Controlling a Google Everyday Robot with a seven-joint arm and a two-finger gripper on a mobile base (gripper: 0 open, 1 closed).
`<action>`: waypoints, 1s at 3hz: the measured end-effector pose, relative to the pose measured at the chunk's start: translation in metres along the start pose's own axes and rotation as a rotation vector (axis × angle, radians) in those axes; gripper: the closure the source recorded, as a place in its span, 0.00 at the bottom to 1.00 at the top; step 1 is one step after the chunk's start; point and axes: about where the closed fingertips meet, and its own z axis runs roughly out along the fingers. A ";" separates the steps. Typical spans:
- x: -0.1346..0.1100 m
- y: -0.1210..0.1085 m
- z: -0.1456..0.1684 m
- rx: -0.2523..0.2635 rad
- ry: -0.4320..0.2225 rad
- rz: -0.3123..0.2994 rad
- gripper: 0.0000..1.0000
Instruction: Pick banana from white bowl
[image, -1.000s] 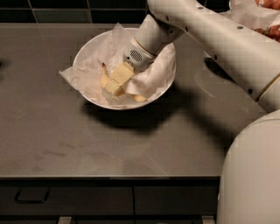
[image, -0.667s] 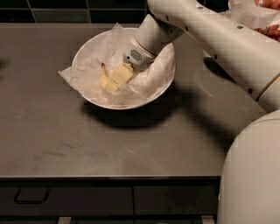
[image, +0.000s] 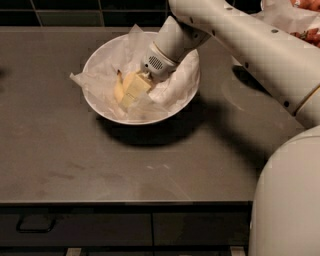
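Now the tool (image: 131, 92) sits low inside the white bowl (image: 98, 56), a tiny bit more toward the bowl's left side than a moment ago. It is right beside the banana (image: 119, 90), which lies in the bowl on the crinkly paper (image: 176, 86), with its dark tip toward the bowl's far rim. The bowl has not moved on the bench (image: 75, 160). The tool is about a third open and closing, but I cannot tell if it has hold of the banana. I think the grab is close, and the banana is not lifted yet.
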 end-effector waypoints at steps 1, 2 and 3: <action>0.000 0.000 0.000 0.000 0.000 0.000 0.89; 0.000 0.000 0.000 0.000 0.000 0.000 1.00; -0.001 0.001 -0.002 0.002 -0.003 -0.002 1.00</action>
